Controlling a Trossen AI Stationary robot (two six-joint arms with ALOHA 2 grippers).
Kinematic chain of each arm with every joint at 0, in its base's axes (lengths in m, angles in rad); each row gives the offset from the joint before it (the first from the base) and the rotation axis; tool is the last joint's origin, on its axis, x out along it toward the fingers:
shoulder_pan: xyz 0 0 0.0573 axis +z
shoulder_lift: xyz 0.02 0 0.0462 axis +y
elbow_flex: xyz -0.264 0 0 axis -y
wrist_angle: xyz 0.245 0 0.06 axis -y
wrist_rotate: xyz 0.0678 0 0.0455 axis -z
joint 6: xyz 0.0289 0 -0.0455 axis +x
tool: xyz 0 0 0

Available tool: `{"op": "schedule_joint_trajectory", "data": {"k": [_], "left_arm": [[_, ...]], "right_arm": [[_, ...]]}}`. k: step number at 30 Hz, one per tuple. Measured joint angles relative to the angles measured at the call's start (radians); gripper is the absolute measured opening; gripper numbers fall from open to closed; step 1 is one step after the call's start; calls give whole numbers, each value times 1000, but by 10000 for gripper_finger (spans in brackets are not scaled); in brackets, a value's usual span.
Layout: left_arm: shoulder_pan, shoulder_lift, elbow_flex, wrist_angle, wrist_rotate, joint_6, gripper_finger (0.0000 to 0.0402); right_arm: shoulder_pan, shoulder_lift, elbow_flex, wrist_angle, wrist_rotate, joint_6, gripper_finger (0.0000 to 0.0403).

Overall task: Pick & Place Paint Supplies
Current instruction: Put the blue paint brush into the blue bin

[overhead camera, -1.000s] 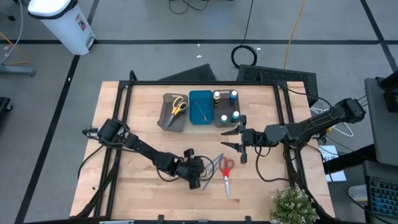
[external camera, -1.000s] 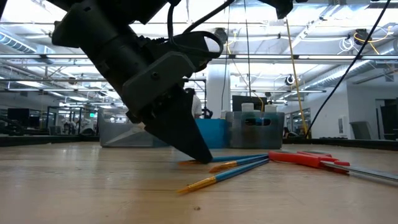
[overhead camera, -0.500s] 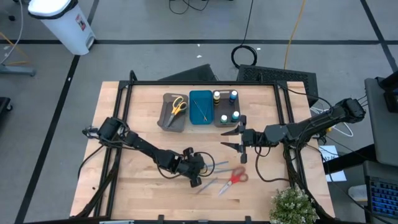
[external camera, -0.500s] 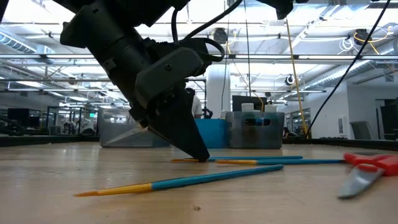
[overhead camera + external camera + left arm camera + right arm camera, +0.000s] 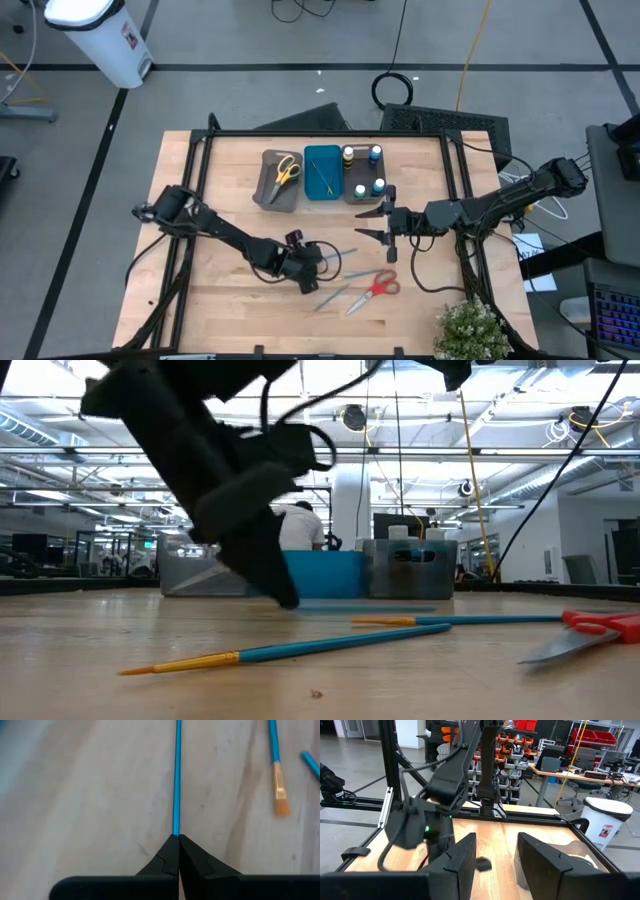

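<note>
Pinching a thin blue brush-like stick at one end, the left gripper has its dark fingers pressed fully together low over the pale wooden worktop, near its front middle. In the left wrist view the stick runs straight out from the fingertips. A second blue stick with a yellow-orange tip lies loose on the worktop close by, and a third lies just beyond it. A pair of scissors with red handles lies beside these sticks, toward the right arm's side, blades pointing to the front left.

At the back of the worktop three rectangular trays sit side by side: a grey tray holding scissors with yellow handles, a blue tray holding another thin stick, and a grey tray with small white-capped bottles standing in it.

The right gripper hangs just in front of the bottle tray, its fingers partly apart and holding nothing.
</note>
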Motion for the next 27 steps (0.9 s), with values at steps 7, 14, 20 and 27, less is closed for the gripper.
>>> {"op": "schedule_joint_trajectory", "data": {"k": [7, 14, 20, 27], "left_arm": [[-1, -111, 3, -57, -121, 0, 1], [23, -206, 4, -85, -244, -21, 0], [90, -272, 6, -101, -345, -46, 0], [251, -263, 6, -92, -331, -126, 0]], "right_arm": [[1, -6, 0, -3, -1, 0, 136], [15, -53, 1, -53, -3, 11, 134], [49, -81, 1, -61, -1, 11, 130], [66, -81, 1, -60, -1, 0, 130]]}}
